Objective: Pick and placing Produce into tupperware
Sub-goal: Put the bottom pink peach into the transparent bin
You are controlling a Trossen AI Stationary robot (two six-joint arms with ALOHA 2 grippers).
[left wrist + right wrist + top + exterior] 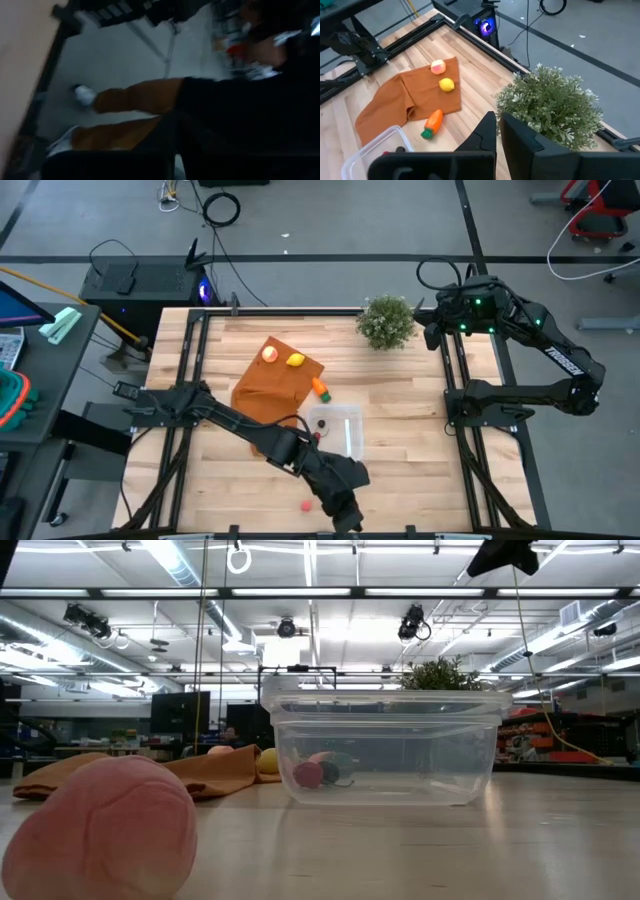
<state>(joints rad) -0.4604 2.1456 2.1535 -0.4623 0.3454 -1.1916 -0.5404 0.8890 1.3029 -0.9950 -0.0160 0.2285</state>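
Here the left gripper (343, 510) hangs near the red-pink piece (307, 504); I cannot tell its grip. The right gripper (497, 131), fingers together, waits by the plant (386, 321).

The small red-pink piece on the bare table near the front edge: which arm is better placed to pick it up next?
Probably the left. The left gripper is near the front edge, close beside the small red-pink piece. The right gripper waits at the far side by the potted plant, beyond the tupperware.
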